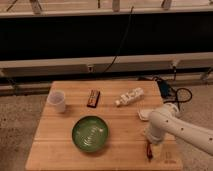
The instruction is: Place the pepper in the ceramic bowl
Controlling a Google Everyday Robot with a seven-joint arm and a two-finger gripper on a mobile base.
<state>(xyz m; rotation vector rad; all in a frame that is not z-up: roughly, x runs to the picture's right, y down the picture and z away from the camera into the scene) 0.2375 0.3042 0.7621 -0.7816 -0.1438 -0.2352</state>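
Observation:
The green ceramic bowl (90,134) sits on the wooden table (120,120), left of centre toward the front. The small dark red pepper (149,150) lies near the table's front right edge. The white arm reaches in from the right, and the gripper (151,141) is at its lower end, right above the pepper and to the right of the bowl. The arm hides the gripper's end.
A white cup (57,101) stands at the left of the table. A dark brown bar (93,97) lies behind the bowl. A white bottle (128,96) lies on its side at the back right. A small white dish (146,114) sits beside the arm. Cables lie beyond the right edge.

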